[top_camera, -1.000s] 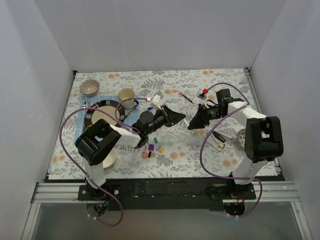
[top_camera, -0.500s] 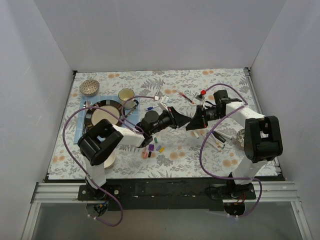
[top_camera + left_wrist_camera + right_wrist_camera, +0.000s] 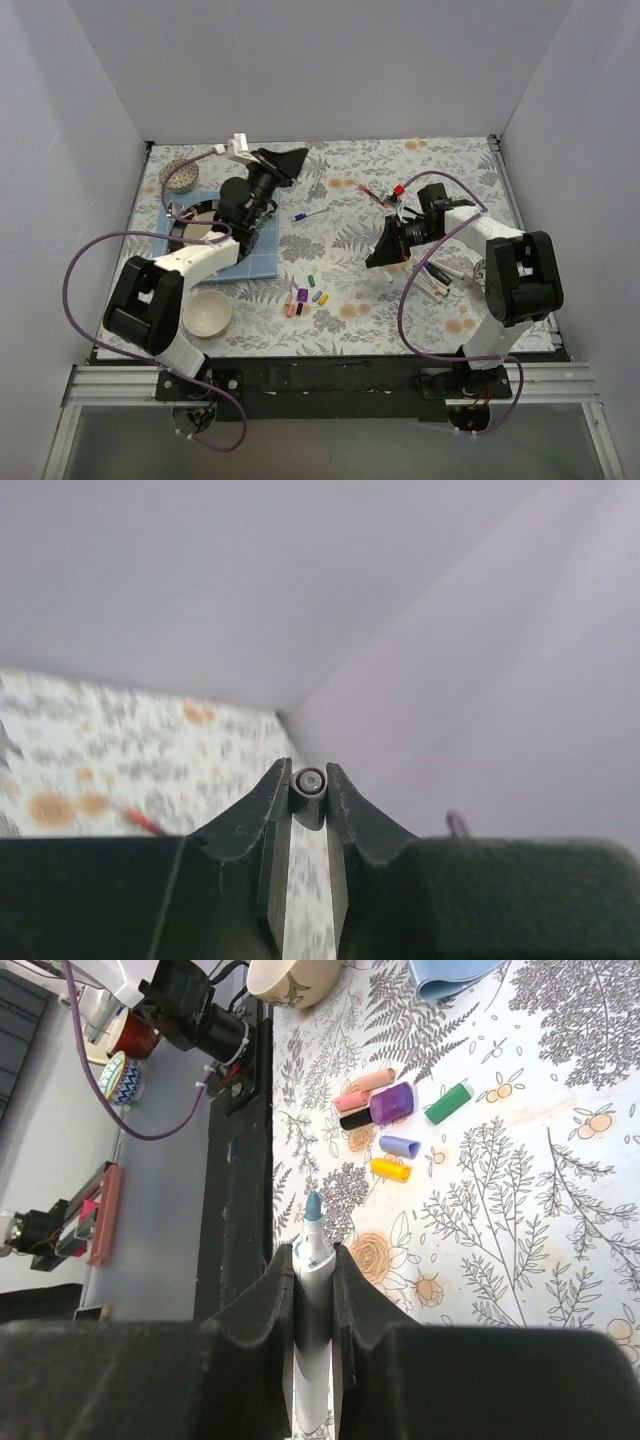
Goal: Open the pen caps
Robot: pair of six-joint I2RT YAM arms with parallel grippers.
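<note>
- Your L gripper (image 3: 296,156) was raised just left of the table's centre, close to the back wall (image 3: 320,70). Its jaws were nearly together and pinched 1 cap (image 3: 309,782) right at the fingertips.
- That cap faced the wrist cam end-on: a small pale ring w/ a dark centre. Its colour couldn't be told.
- Your R gripper (image 3: 374,258) sat low over the table's centre-right, tilted toward the near edge. Its jaws were clamped on a pen (image 3: 313,1235), w/ the barrel running back between the fingers.
- The pen's tip stuck out past the fingertips, bare, w/ a grey-blue nib and no cap on it.
- 7 loose caps (image 3: 392,1103) lay in a tight cluster on the cloth, ahead of the R gripper and apart from it: 2 pink, black, purple, green, pale blue, yellow.
- Other pens (image 3: 437,280) lay beside the R forearm, on its near side.
- Room: bare floral cloth ran between the R gripper and the cap cluster. The L gripper had the back wall just behind it. Below the L arm lay a blue mat (image 3: 262,258) and a plate (image 3: 190,228), and a cream bowl (image 3: 207,313) stood nr the front edge.
</note>
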